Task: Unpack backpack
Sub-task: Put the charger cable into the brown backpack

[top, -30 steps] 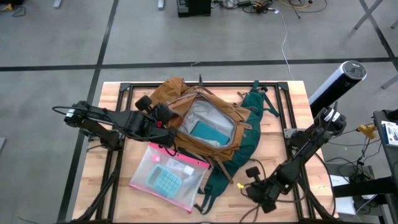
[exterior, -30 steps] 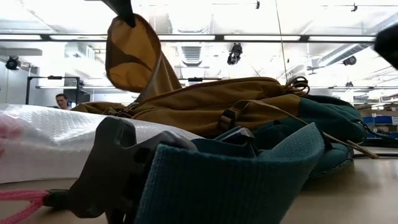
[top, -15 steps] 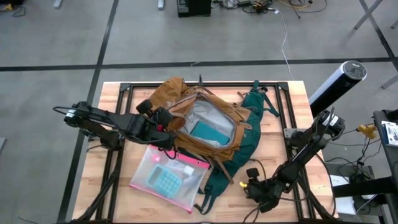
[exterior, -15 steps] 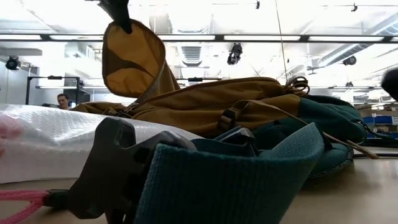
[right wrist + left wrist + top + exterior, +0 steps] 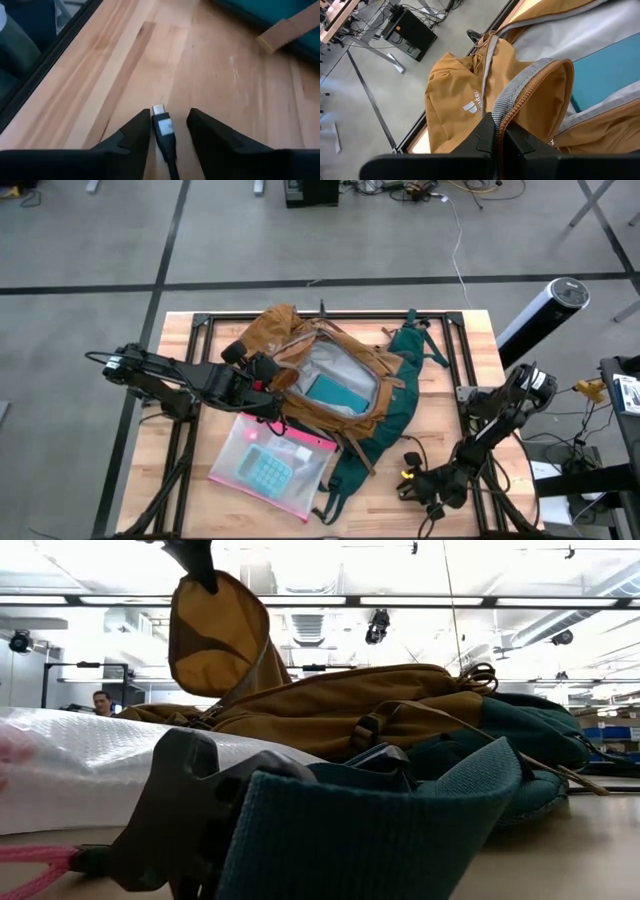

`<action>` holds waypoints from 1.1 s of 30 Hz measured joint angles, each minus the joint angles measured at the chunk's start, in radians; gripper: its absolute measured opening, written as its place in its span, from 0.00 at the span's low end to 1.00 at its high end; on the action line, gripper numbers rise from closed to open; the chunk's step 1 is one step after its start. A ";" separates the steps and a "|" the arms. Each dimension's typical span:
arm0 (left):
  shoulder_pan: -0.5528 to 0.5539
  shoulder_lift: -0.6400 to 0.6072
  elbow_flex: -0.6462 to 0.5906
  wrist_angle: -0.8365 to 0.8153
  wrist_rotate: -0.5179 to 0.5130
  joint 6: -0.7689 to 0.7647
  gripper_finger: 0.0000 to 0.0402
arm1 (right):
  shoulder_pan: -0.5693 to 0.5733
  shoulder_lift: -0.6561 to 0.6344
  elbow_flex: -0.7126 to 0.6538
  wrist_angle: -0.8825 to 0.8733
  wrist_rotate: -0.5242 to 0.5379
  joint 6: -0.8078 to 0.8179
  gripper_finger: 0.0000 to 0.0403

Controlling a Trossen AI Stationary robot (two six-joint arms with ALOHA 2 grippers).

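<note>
The left gripper [image 5: 496, 134] is clamped shut on the zipper edge of the backpack [image 5: 330, 380], lifting the tan flap [image 5: 215, 635] up over the bag's open mouth. The backpack lies mid-table, grey lining showing with a teal item [image 5: 338, 395] inside (what it is, I cannot tell). A clear pouch [image 5: 270, 465] lies just beside it on the table [image 5: 440, 420]. The right gripper [image 5: 170, 122] hovers low near the table's near-right edge, fingers parted, a black cable [image 5: 165, 131] lying between them.
</note>
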 joint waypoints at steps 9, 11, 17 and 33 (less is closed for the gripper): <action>0.005 0.000 0.000 0.003 -0.004 -0.003 0.00 | 0.003 0.183 -0.004 0.244 0.052 -0.028 0.05; 0.007 0.000 0.000 0.004 -0.004 -0.003 0.00 | 0.002 0.173 -0.004 0.243 0.053 -0.048 0.05; 0.017 0.000 -0.001 0.016 -0.008 -0.003 0.00 | -0.025 0.045 -0.010 0.127 0.016 -0.120 0.04; 0.023 0.000 -0.001 0.035 -0.031 -0.003 0.00 | -0.051 -0.476 -0.004 -0.396 -0.069 -0.162 0.00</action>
